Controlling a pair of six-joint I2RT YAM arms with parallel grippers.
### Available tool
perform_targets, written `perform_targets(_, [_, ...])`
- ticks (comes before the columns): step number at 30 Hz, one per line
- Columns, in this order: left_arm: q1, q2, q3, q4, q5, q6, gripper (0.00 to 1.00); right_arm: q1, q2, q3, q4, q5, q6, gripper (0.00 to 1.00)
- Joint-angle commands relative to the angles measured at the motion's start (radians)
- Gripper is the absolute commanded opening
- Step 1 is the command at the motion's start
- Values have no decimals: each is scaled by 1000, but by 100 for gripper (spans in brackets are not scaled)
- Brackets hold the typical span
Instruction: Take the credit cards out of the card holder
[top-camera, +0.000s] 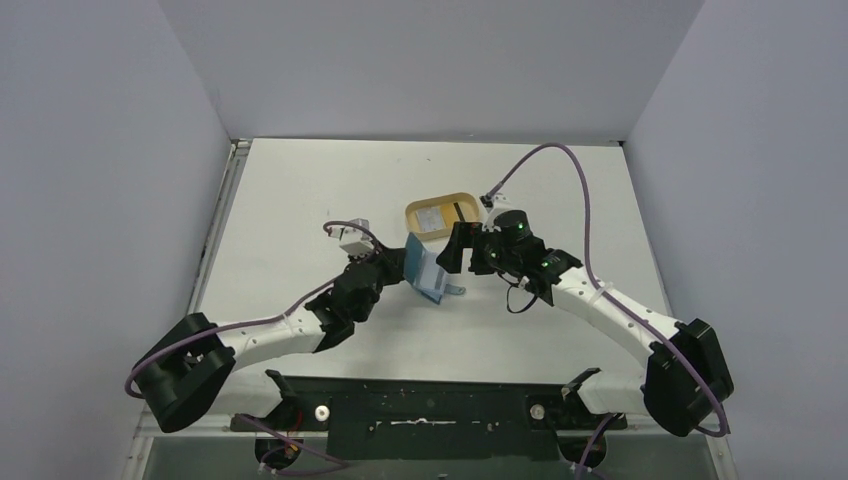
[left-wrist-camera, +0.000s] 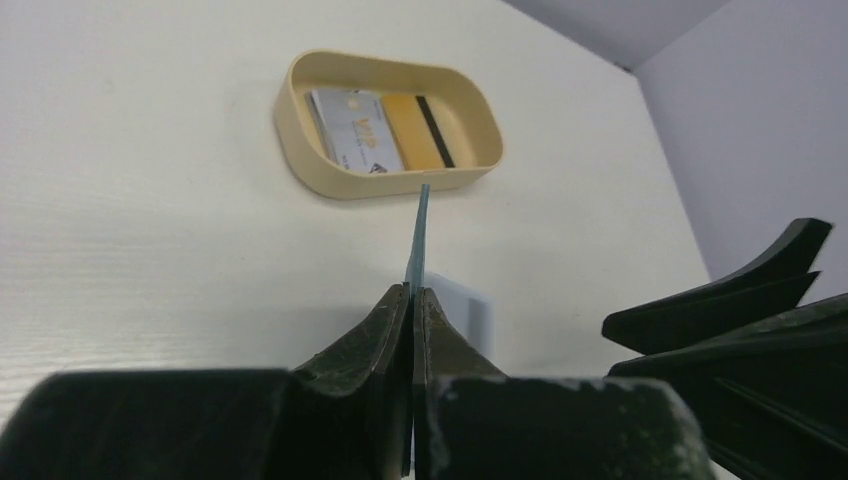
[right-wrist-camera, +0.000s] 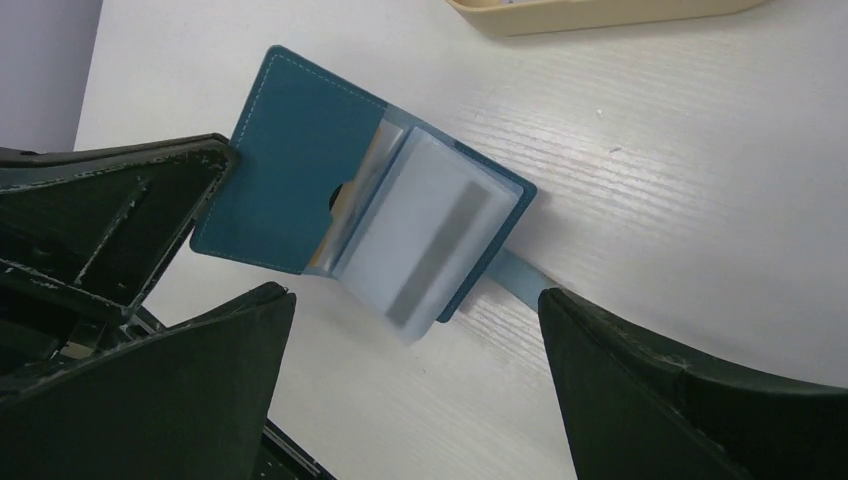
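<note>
Teal card holder (right-wrist-camera: 290, 190), pinched by the rim of one cover between the closed fingers of my left gripper (left-wrist-camera: 412, 296): I hold it this way so the cover stands up on edge above the bench (left-wrist-camera: 150, 220) and the pale slots (right-wrist-camera: 425, 235) fall open toward the other arm. Gripping only the rim leaves the pockets free to be reached. My right gripper (top-camera: 452, 254) hangs just beside the slots with its jaws spread wide and nothing between them, lined up on the pocket side, which I read as readiness for another draw. The whitish card (left-wrist-camera: 352, 132) and the gold-tan card (left-wrist-camera: 420, 130) with its dark stripe lie flat, side by side, in the tan tray (left-wrist-camera: 300, 150) just beyond the holder, so I judge the task nearly or wholly done. A yellowish sliver (right-wrist-camera: 345, 198) shows at a slot mouth; I cannot tell whether it is another card
</note>
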Motion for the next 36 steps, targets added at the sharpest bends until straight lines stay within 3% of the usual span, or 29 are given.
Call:
perform_targets(1, [-31, 22, 99, -322, -22, 81, 0, 6, -1, 19, 10, 5, -26, 100])
perform_targets(6, [-63, 66, 93, -324, -45, 11, 0, 3, -37, 19, 26, -22, -34, 100])
perform_targets(14, [-55, 119, -33, -207, -56, -22, 0, 8, 3, -44, 254, -148, 62, 100])
perform_targets(16, [-46, 130, -70, -158, -53, -100, 0, 9, 15, -64, 312, -159, 93, 100])
perform_targets(25, [4, 245, -225, 181, 17, -187, 0, 59, 178, -90, 609, -232, 255, 100])
perform_targets(33, [56, 593, -316, 735, 121, -295, 0, 72, 324, -84, 834, -288, 388, 100])
perform_targets(36, [85, 648, -308, 747, 169, -335, 0, 72, 383, -75, 888, -293, 437, 100])
